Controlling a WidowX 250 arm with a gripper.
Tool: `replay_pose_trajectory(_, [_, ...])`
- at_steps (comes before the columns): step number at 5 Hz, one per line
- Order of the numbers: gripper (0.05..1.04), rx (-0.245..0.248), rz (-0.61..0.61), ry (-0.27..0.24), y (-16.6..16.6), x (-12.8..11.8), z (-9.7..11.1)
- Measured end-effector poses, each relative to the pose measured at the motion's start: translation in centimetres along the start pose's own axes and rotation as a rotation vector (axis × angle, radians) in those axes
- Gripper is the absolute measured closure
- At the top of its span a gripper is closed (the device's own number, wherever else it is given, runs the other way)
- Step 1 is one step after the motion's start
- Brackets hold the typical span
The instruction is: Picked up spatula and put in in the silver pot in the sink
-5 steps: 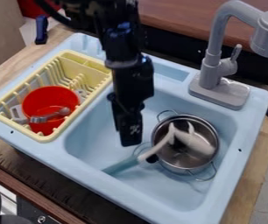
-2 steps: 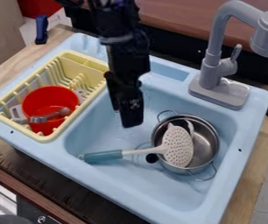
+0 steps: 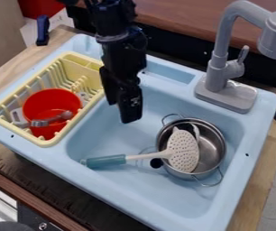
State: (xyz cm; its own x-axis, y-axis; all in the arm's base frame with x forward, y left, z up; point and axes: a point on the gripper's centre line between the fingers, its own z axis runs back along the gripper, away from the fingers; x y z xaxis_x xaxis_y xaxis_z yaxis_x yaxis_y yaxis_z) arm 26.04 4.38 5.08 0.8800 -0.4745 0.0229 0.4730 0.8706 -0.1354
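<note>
The black gripper [image 3: 121, 113] hangs over the sink's left part, above and apart from the spatula, its fingers open with nothing visible between them. The spatula [image 3: 108, 161] has a teal handle and a white perforated head [image 3: 183, 150]. Its head lies over the left side of the silver pot [image 3: 212, 145], while the handle stretches left outside the pot, low in the sink. The pot stands in the right part of the light blue sink [image 3: 158, 191]. A second pale piece shows in the pot behind the head, partly hidden.
At left, a yellow dish rack [image 3: 48, 143] holds a red container [image 3: 51, 103] with a grey utensil across it. The grey faucet [image 3: 216, 74] rises at the sink's back right, near the pot.
The spatula, blurred and loose below the gripper in the earliest frame, has come to rest with its head on the pot and its handle swung upward. The gripper has moved up and slightly left.
</note>
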Motion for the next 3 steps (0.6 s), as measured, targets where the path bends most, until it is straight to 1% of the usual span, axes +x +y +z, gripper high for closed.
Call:
replay_pose_trajectory(1, [0.083, 0.106, 0.108, -0.09, 2.2, -0.2, 0.5])
replay_pose_trajectory(2, [0.083, 0.222, 0.317, -0.213, 4.4, -0.3, 2.2])
replay_pose_trajectory(3, [0.083, 0.269, 0.498, -0.305, 6.7, -0.3, 3.6])
